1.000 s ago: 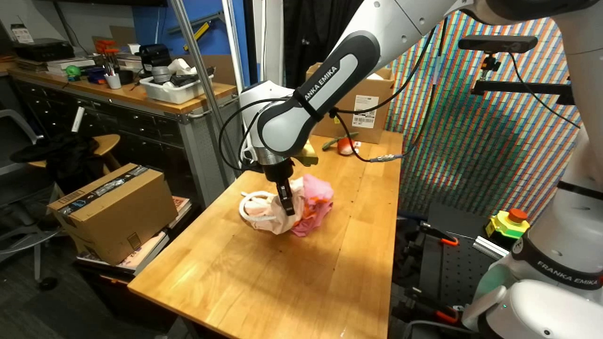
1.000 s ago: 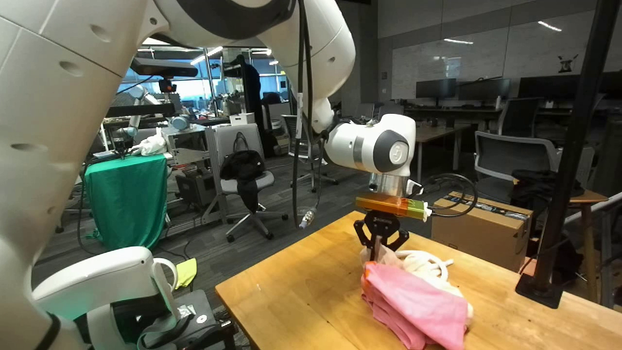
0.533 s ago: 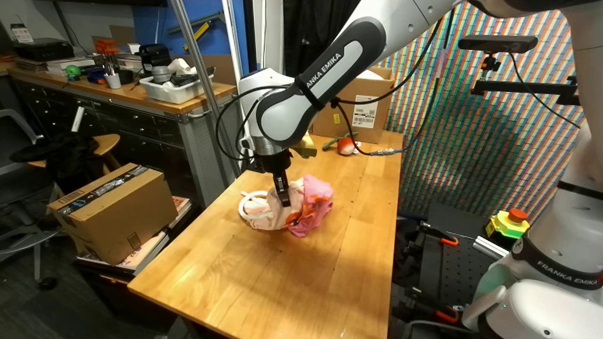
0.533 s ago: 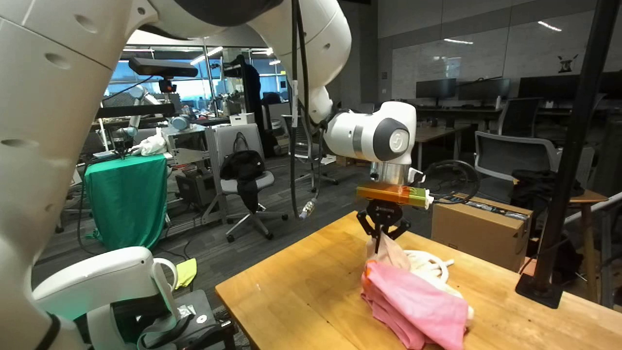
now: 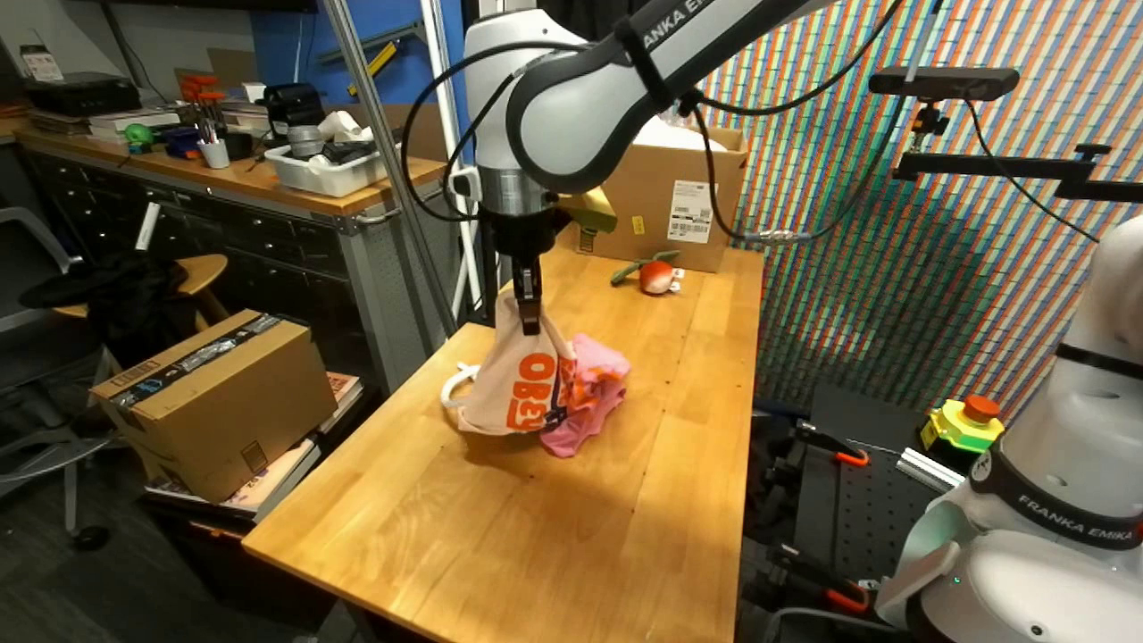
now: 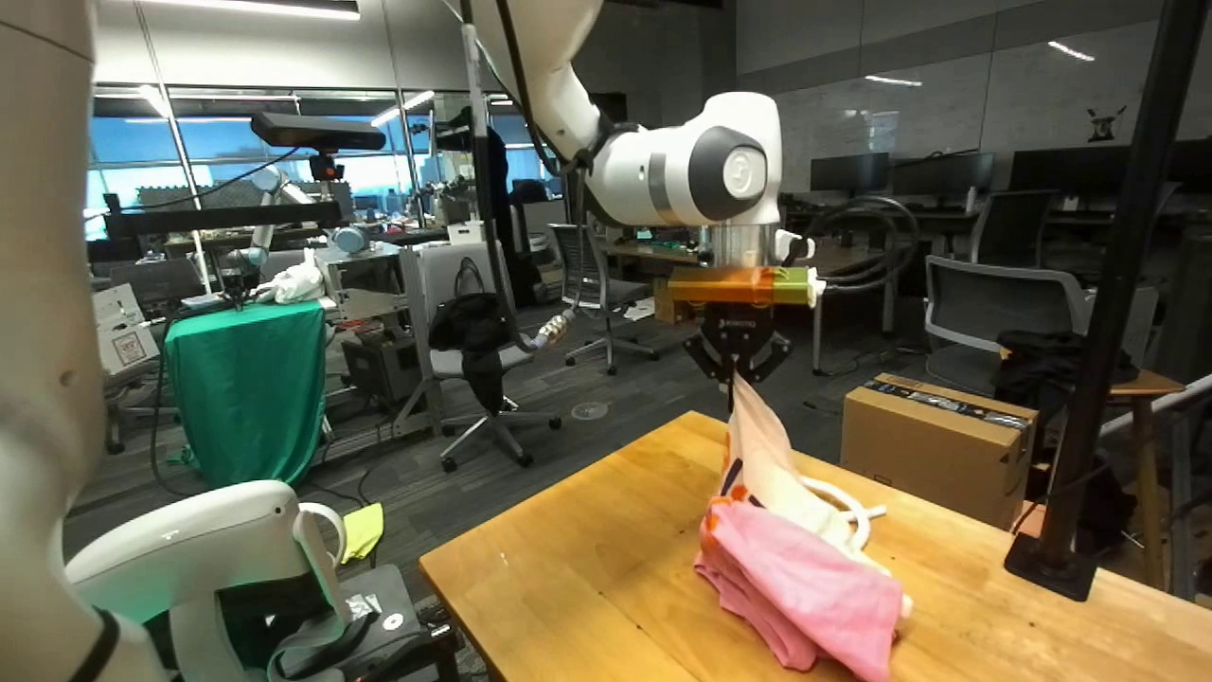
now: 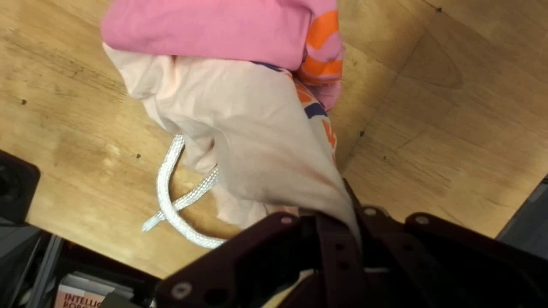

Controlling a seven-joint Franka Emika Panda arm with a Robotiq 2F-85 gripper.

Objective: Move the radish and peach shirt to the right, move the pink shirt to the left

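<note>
Gripper point(image 5: 530, 321) clenched on a pinched fold of the peach shirt point(image 5: 504, 371); cloth hangs in a steep tent below it, lower part resting on the surface point(image 5: 500, 545). Pink shirt point(image 6: 805, 578) bunched lower than the gripper and off to one side, touching the peach shirt and, in the wrist view, lapping over its far end. White cord point(image 7: 162, 184) also below the gripper, partly under the peach shirt; cannot tell if attached. Radish point(image 5: 656, 277) on the surface, well apart from the gripper.

Handling, by judgement: both shirts light, limp, hard to damage; probably cotton, little slip. Pink likely drags along if peach is pulled sideways; lift clear first. For pink, pinch a raised fold near its middle. Radish looks plush, squeezable: take it by the round body.
</note>
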